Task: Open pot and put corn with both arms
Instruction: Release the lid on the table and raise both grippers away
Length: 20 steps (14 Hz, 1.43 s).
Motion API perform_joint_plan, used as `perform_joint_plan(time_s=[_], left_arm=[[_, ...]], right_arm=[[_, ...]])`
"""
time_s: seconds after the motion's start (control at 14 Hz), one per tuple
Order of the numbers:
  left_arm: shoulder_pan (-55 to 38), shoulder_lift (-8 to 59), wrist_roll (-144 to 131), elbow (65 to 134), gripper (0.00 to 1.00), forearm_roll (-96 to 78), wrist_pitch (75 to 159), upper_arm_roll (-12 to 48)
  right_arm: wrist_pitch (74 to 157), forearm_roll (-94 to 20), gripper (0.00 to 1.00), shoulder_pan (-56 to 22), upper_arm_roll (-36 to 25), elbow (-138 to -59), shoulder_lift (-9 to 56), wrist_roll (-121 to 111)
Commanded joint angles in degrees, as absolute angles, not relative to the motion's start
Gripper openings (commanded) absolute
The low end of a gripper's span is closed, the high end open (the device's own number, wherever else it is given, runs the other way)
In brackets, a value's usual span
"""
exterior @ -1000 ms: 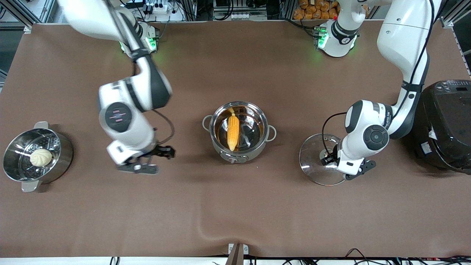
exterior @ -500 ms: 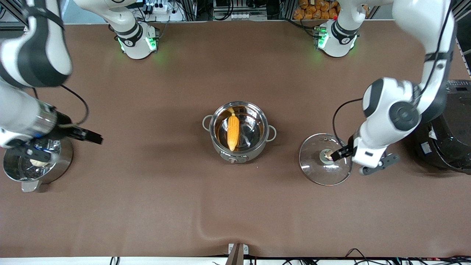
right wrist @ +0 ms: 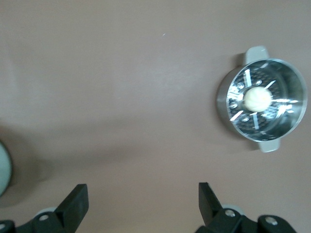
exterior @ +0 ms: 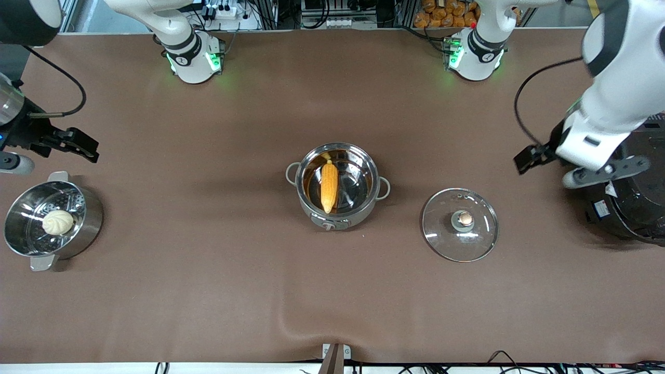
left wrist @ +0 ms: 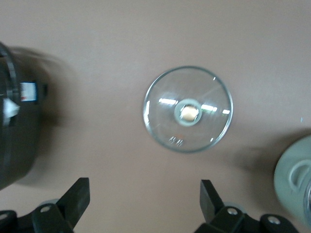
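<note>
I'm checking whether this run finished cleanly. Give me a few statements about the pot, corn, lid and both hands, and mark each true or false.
1. The corn lies inside the pot. True.
2. The glass lid sits on the pot. False: it lies on the table beside the pot, toward the left arm's end.
3. The left hand is shut on the lid's knob. False: it is open, up in the air and apart from the lid, holding nothing.
4. The right hand is open and empty. True.
5. The white bun shares the pot with the corn. False: it lies in the steamer pot at the right arm's end of the table.
</note>
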<state>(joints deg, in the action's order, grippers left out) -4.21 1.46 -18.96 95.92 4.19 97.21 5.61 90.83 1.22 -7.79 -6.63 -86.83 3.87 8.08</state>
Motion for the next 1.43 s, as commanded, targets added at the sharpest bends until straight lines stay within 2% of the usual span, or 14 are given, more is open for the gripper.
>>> perform_joint_plan(time_s=[0.0, 0.29, 0.43, 0.86, 1.07, 1.36], left_arm=[[-3.3, 0.6, -10.7, 90.8, 1.00, 4.3, 89.5, 6.0], [-0.8, 1.1, -2.1, 82.2, 1.00, 0.8, 80.6, 5.7], [-0.9, 1.1, -2.1, 81.8, 1.00, -1.1, 78.9, 5.7], [-0.8, 0.9, -2.1, 81.7, 1.00, -1.9, 78.4, 5.7], [-0.8, 0.9, -1.9, 81.7, 1.00, -1.6, 78.4, 5.7], [-0.8, 0.8, -1.6, 81.8, 1.00, -1.4, 78.5, 5.7]], right_arm=[[92.2, -5.2, 1.00, -1.9, -6.3, -88.2, 3.3, 4.9], [91.9, 1.2, 1.00, -2.1, -6.1, -88.0, 2.8, 2.7], [92.0, 3.9, 1.00, -1.6, -6.2, -88.0, 2.8, -3.7], [90.8, 3.8, 1.00, -1.9, -6.0, -87.6, 2.8, -0.3], [90.6, -0.6, 1.00, -1.5, -6.3, -87.6, 2.7, -1.4], [90.7, -0.6, 1.00, -1.6, -6.3, -87.7, 2.4, -1.4]])
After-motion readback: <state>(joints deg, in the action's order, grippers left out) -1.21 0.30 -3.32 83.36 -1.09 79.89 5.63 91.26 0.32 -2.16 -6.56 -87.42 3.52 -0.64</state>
